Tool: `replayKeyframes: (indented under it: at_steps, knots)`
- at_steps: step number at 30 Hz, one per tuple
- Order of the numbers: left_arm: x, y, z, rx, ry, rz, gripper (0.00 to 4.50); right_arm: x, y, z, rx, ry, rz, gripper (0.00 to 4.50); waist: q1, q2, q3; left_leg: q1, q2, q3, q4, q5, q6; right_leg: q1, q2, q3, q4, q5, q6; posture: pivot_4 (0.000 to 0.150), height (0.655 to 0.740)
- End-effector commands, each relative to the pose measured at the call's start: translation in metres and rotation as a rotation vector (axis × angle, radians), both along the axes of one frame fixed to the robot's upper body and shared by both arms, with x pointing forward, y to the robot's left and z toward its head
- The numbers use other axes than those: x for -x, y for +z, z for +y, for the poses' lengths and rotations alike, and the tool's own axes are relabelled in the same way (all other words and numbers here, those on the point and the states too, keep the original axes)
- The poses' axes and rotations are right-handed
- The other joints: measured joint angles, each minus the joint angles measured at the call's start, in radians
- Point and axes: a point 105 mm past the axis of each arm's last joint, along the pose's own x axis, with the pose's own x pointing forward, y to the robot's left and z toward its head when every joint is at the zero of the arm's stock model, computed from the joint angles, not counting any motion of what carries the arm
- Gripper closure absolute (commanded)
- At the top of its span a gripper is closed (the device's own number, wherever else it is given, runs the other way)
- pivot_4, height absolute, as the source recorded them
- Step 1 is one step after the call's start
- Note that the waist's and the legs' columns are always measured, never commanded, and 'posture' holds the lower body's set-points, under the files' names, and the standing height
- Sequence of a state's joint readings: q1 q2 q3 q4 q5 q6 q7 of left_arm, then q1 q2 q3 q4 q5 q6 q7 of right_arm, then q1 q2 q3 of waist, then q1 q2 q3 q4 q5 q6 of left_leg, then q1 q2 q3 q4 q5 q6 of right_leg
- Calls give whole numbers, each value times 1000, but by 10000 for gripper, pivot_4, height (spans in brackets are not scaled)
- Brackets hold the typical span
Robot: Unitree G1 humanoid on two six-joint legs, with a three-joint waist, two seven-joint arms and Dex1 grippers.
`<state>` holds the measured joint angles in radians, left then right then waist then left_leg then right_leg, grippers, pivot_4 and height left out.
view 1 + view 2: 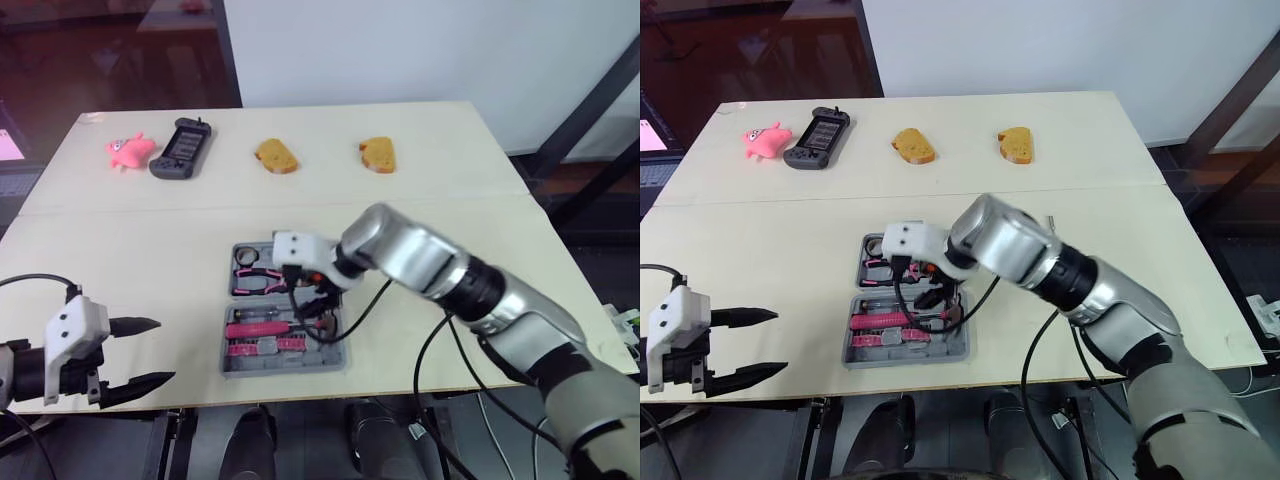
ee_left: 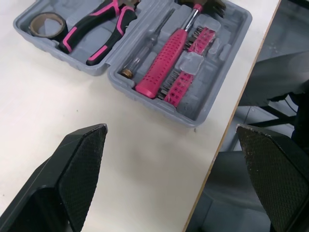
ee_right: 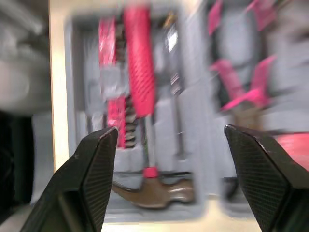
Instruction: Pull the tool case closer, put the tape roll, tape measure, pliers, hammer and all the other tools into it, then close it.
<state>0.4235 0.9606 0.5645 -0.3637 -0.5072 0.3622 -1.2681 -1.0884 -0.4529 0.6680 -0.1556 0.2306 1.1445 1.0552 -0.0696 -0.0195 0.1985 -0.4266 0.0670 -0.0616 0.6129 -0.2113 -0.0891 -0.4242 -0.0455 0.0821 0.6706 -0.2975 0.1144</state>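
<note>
Right jaws spread above tool case (image 2: 213,84); beige table (image 1: 120,250).

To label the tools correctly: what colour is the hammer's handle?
Pink. The hammer shows best in the left wrist view.

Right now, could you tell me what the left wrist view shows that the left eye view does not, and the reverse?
The left wrist view adds the hammer up to its head. The left eye view adds the right arm reaching over the tool case, plus a pink toy, a black handheld and two bread slices across the table. Both share the open case, the pliers and the open left gripper.
</note>
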Motion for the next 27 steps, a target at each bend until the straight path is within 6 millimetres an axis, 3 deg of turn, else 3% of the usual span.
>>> replayKeyframes:
  at_steps: [1,4,6,7,9,15,27]
  knots:
    - [-3,4,-2,-5,-19,-21,0,-2,25,5,-264,41,-174,6871,0,-2,-1,0,0,-1,0,0,0,0,0,0,0,0,0,1500,7400]
    - [-5,4,-3,0,-25,-22,0,4,17,-5,-321,81,-229,6871,2,-2,-1,0,0,-1,0,0,0,1,0,-1,0,0,0,1500,7400]
    - [-7,4,-4,4,-31,-23,0,12,5,-10,-308,102,-149,6871,1,-2,-1,0,0,0,1,0,0,1,0,0,0,0,0,1500,7400]
    - [-8,5,-4,8,-35,-21,0,17,-9,-15,-259,97,-78,9234,0,-1,-1,0,0,0,1,0,0,1,0,0,0,0,0,1500,7400]
    - [-10,5,-6,15,-44,-16,0,20,-28,-22,-256,86,-32,15083,1,-2,-1,1,0,-1,1,0,0,1,0,0,1,0,0,1500,7400]
    - [-15,8,-6,19,-55,-19,0,13,-60,-16,-270,70,-55,44662,-3,-2,-1,1,0,-1,1,0,0,2,1,0,1,0,0,1500,7400]
    - [-12,11,-5,12,-54,-22,0,4,-78,18,-301,46,-1,44662,0,-2,-1,1,0,-1,1,0,0,3,1,0,2,0,0,1500,7400]
